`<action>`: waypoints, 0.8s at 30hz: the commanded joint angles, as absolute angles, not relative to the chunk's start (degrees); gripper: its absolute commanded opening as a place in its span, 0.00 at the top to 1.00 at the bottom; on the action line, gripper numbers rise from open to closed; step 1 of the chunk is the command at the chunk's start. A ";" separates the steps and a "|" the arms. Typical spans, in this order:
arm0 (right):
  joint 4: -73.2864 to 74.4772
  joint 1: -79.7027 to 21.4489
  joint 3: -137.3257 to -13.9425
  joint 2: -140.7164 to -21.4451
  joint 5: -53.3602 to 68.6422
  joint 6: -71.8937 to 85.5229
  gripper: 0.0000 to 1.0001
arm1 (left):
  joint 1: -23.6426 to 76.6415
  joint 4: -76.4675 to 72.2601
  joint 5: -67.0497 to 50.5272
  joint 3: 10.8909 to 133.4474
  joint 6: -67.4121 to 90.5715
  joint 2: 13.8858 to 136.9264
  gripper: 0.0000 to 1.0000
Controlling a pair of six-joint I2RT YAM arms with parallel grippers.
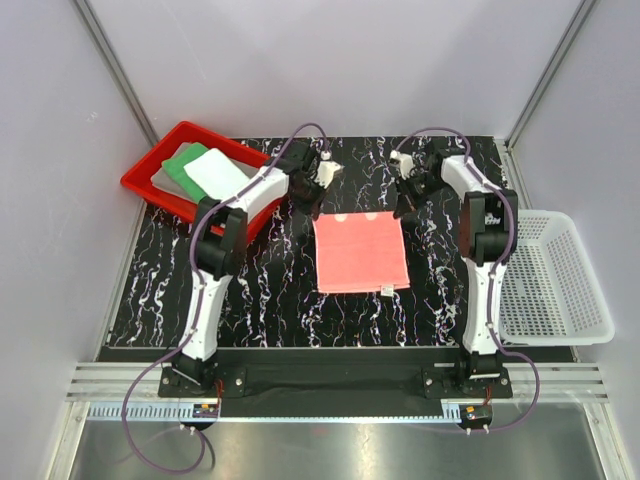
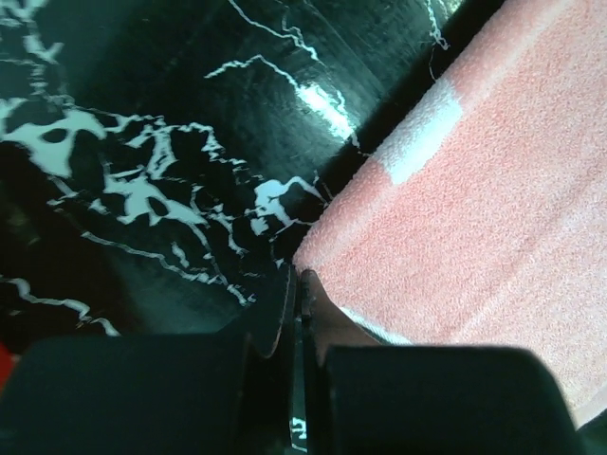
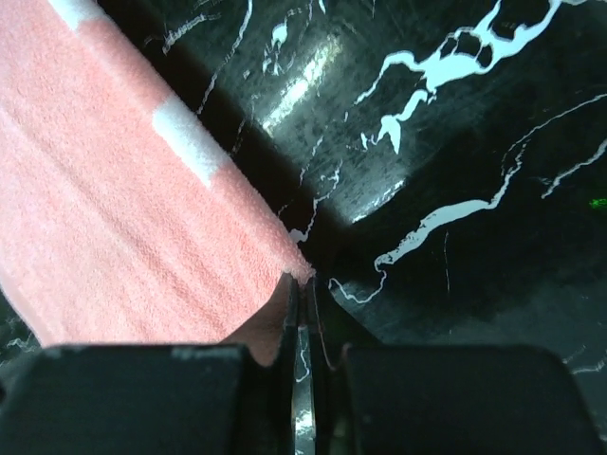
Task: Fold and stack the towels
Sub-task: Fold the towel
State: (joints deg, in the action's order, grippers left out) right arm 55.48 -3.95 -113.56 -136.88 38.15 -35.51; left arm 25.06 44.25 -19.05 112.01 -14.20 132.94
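Note:
The salmon-pink towel (image 1: 360,252) lies flat in the middle of the black marbled table, with a small label (image 1: 386,291) at its near right corner. My left gripper (image 1: 305,200) is at its far left corner, and the left wrist view shows the jaws (image 2: 299,277) shut at the tip of the towel (image 2: 474,190). My right gripper (image 1: 403,205) is at the far right corner, jaws (image 3: 305,284) shut on the tip of the towel (image 3: 114,209). The bright green towel (image 1: 183,160), the white towel (image 1: 215,172) and a pale grey towel (image 1: 160,176) lie in the tray.
The red plastic tray (image 1: 140,187) stands at the far left, close behind my left arm. The white mesh basket (image 1: 560,280) stands on the table's right edge. Grey walls close the back and sides.

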 commanded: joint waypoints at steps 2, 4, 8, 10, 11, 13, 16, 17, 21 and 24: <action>40.72 -4.66 -102.62 -124.38 32.79 -34.28 1.00 | 24.43 37.36 -13.54 108.02 -13.97 122.09 1.00; 31.88 -5.27 -96.97 -119.30 31.56 -33.75 1.00 | 24.43 37.26 -13.62 106.18 -13.89 119.64 1.00; 22.24 -5.89 -84.32 -111.90 27.86 -32.52 1.00 | 24.96 35.86 -13.71 100.82 -13.80 115.06 1.00; 20.66 -6.33 -81.75 -109.08 27.17 -31.82 1.00 | 25.31 35.34 -13.97 97.49 -13.71 112.60 1.00; 20.05 -6.68 -79.30 -108.20 26.11 -30.42 1.00 | 25.49 35.07 -14.15 96.25 -13.54 111.80 1.00; 18.11 -7.29 -76.83 -105.74 24.19 -29.36 1.00 | 25.84 34.19 -14.24 92.58 -13.01 109.34 1.00; 17.05 -8.78 -72.43 -102.58 23.03 -29.09 1.00 | 26.28 33.40 -13.80 89.22 -12.83 106.89 1.00; 16.88 -9.14 -70.51 -101.79 21.90 -28.66 1.00 | 26.54 33.31 -13.80 87.47 -12.48 106.44 1.00; 16.96 -10.28 -65.75 -96.87 20.65 -27.42 1.00 | 27.42 32.17 -13.80 83.50 -11.60 104.07 1.00; 16.44 -10.46 -61.88 -93.53 19.08 -24.97 1.00 | 28.56 32.34 -13.45 81.39 -11.34 102.75 1.00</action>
State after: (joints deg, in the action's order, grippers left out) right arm 18.65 -10.87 -64.18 -98.74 24.67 -27.27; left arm 28.12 33.23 -16.36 82.59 -11.62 107.33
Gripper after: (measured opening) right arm 0.077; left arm 0.024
